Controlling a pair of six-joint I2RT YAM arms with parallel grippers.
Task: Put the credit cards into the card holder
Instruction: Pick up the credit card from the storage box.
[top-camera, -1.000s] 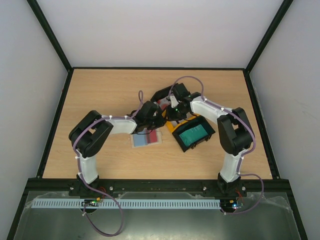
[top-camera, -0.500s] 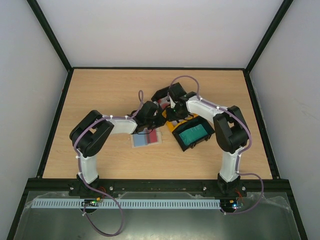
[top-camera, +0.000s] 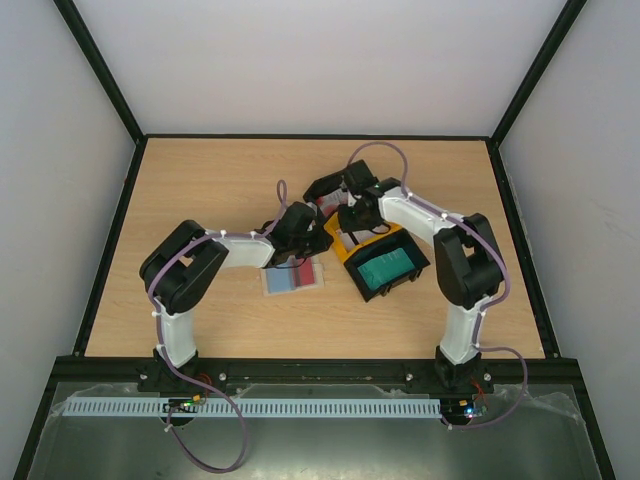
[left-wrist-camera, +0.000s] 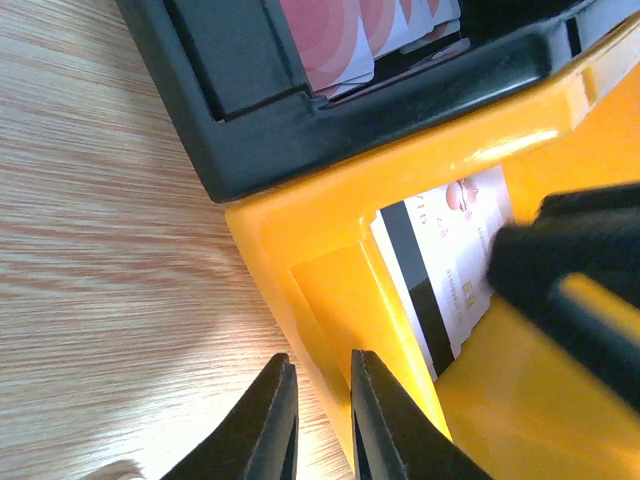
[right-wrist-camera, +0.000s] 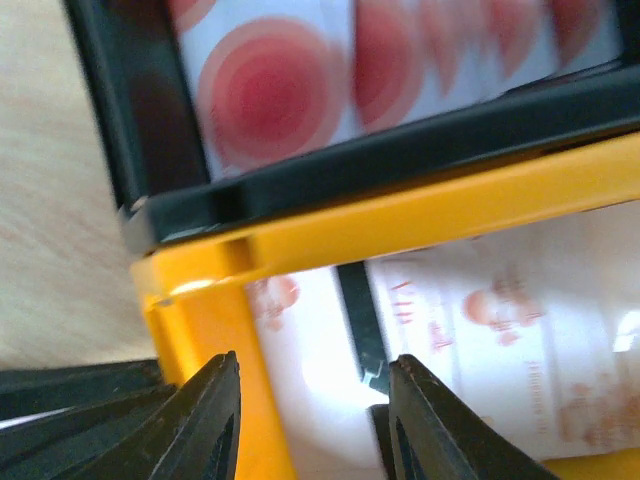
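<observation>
The black-and-yellow tray holds the credit cards: a teal card in its near compartment, red-and-white cards in its black far compartment, and a whitish card with a dark stripe in the yellow middle one. My left gripper is shut on the tray's yellow wall, one finger on each side. My right gripper is open just above the whitish card, inside the yellow compartment. A flat reddish and grey-blue rectangle, perhaps the opened card holder, lies beside the left arm.
Both wrists crowd together over the tray's far end in the top view, left gripper and right gripper. The right gripper's black finger shows in the left wrist view. Black frame rails border the wooden table.
The right wrist has shifted slightly toward the far side and turned over the yellow compartment. The left arm, tray and flat rectangle have not moved.
</observation>
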